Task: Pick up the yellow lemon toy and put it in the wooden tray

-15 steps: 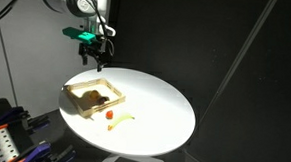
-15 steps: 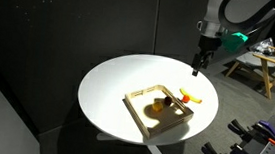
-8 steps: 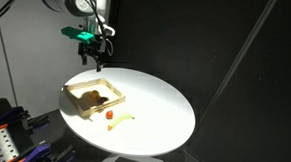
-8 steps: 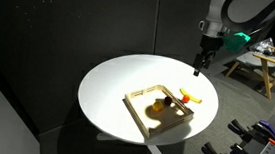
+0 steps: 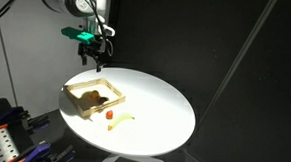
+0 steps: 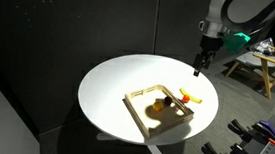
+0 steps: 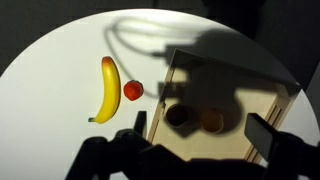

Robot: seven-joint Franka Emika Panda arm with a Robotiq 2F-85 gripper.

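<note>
The lemon [image 6: 158, 108] lies inside the tray [image 6: 136, 115], near its middle, under the arm's shadow. In the wrist view a banana [image 7: 108, 88] lies left of the tray on the round white table [image 6: 112, 85], with a red toy [image 7: 132, 91] between them. The gripper [image 5: 99, 61] hangs high above the table's edge, its 2 fingers spread wide and empty.

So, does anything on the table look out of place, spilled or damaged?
Nothing stands out. The wooden tray lies flat on the table; the banana toy and the small red toy lie beside it, nothing spilled.
</note>
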